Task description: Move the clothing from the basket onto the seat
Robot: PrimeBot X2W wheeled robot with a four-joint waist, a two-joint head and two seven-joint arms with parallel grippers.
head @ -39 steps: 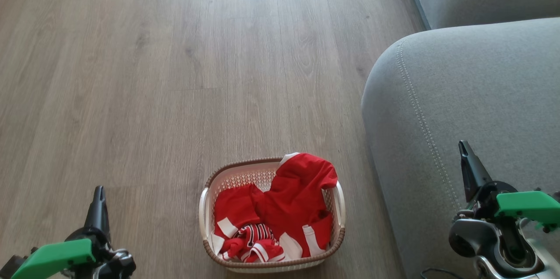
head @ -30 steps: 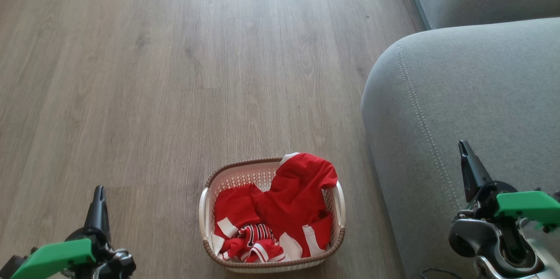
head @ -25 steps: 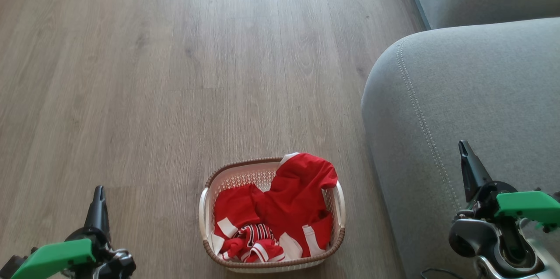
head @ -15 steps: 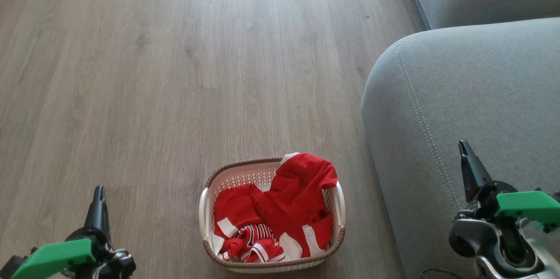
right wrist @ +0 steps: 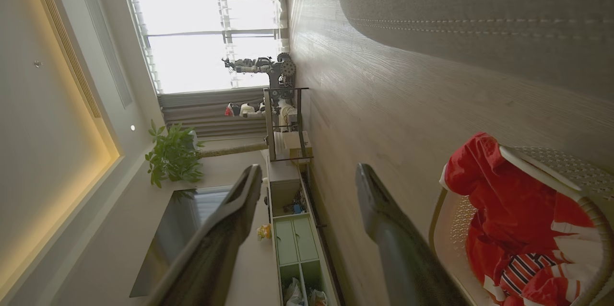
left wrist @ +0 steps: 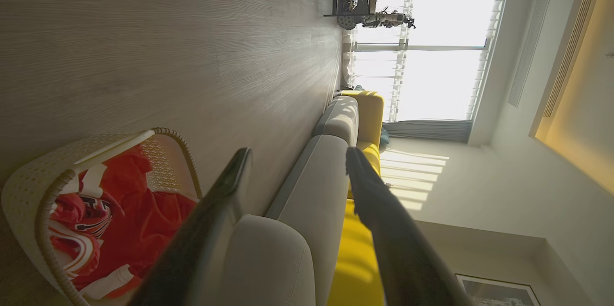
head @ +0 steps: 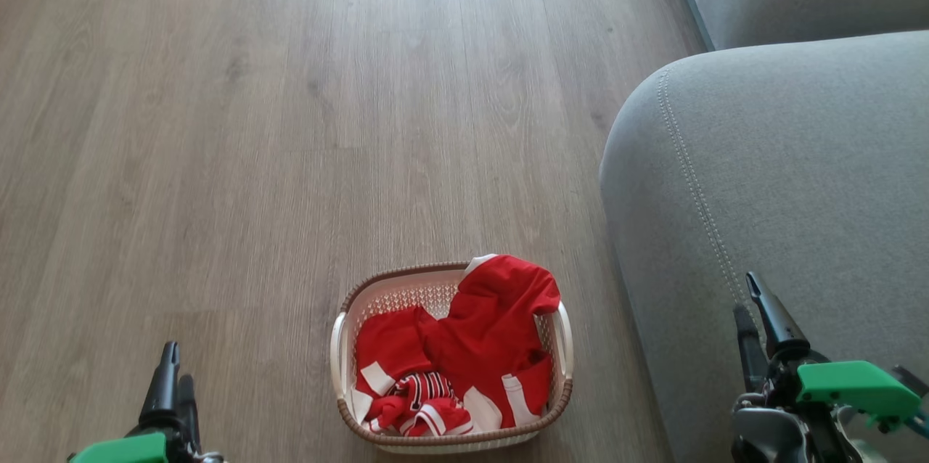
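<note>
Head view: basket [head: 435,267] sits on the wood-plank floor [head: 290,122] at bottom centre, near the seat [head: 798,158] on frame right, a strip of floor showing between them. Basket is oval cream plastic with perforated walls and a brown woven-look rim. It has a white handle [head: 564,343] at each of the left and right ends, and its long axis runs left-right across the frame. Clothing [head: 486,332] is all inside it: soft crumpled red fabric with white trim. The bigger piece runs from the upper-right rim, where it laps over the edge, down to lower centre. Black-and-white striped edging is bunched at lower left. Seat is grey woven upholstery with a rounded corner and a double stitch line following the edge. Left gripper [head: 176,379] at lower left, right gripper [head: 747,300] at lower right overlapping the seat in frame. Both point up-frame, green plastic blocks [head: 856,390] behind them, nothing in either.

Left wrist view: scene rolled sideways. Fingers [left wrist: 216,210] are dark, tapered, spread wide, empty. Basket at lower left, mouth facing frame right, red fabric and striped trim visible inside. Seat's rounded grey end at bottom centre, more sofa cushions [left wrist: 336,119] beyond, yellow cushion [left wrist: 369,114] past those, bright window [left wrist: 431,56] upper right.

Right wrist view: this arm's two fingers also stand wide apart, empty. Basket at lower right, red cloth lapping its rim. Seat along the top right, stitch lines running left-right. Window upper left, potted plant [right wrist: 172,157] mid left, metal shelf [right wrist: 285,123] centre.
</note>
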